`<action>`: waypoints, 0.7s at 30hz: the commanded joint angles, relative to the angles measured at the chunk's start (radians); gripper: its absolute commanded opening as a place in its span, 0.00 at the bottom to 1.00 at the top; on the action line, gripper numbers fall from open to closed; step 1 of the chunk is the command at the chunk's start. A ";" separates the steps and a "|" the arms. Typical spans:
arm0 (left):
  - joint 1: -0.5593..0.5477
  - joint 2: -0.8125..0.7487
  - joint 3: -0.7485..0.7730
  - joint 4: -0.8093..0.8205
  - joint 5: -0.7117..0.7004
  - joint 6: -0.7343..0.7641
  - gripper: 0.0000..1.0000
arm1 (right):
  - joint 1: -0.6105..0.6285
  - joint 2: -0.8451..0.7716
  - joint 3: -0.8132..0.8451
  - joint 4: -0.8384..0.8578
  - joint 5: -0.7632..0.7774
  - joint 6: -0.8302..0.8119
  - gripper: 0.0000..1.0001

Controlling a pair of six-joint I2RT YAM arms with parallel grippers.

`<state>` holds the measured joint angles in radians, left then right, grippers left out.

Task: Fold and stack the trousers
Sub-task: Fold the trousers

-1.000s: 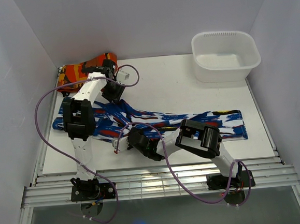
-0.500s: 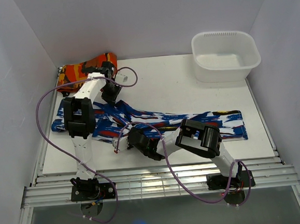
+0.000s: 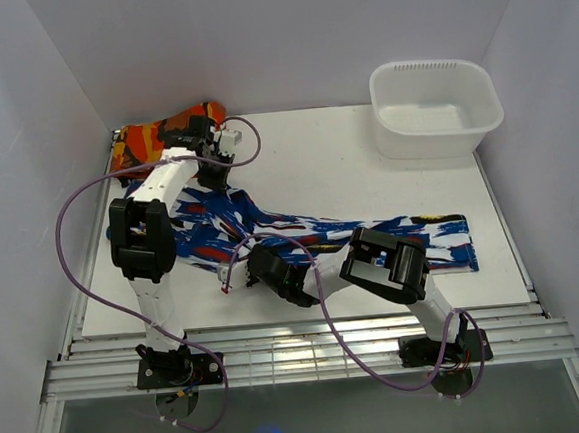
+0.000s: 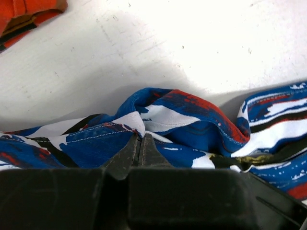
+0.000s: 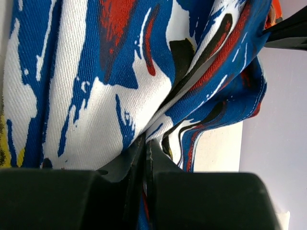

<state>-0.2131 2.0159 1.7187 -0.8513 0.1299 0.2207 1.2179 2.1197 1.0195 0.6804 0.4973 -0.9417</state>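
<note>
Soft twill trousers [image 3: 431,233], streaky blue-and-white, lie rumpled on the matte white tabletop [image 3: 345,162]. Left and right jaws each pinch a raised fold. Plain white walls [image 3: 285,36] surround it.

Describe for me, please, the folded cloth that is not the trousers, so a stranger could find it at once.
Start at the white table and go to its far left corner. A folded cloth lies there. Unlike the blue-and-white trousers spread nearby, it is orange, red and black.
</note>
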 commanded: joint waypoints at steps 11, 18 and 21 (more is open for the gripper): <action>0.087 -0.124 0.063 0.266 0.005 -0.055 0.80 | -0.023 -0.035 0.011 -0.326 -0.043 0.112 0.91; 0.306 -0.204 0.033 0.113 0.111 -0.006 0.80 | -0.103 -0.255 0.125 -0.548 -0.069 0.184 0.90; 0.369 -0.238 -0.071 0.101 0.132 0.029 0.78 | -0.167 -0.369 0.137 -0.722 -0.140 0.262 0.90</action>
<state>0.1223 1.8545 1.7210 -0.6807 0.2012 0.2062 1.1080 1.8900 1.1061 0.2073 0.4244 -0.7940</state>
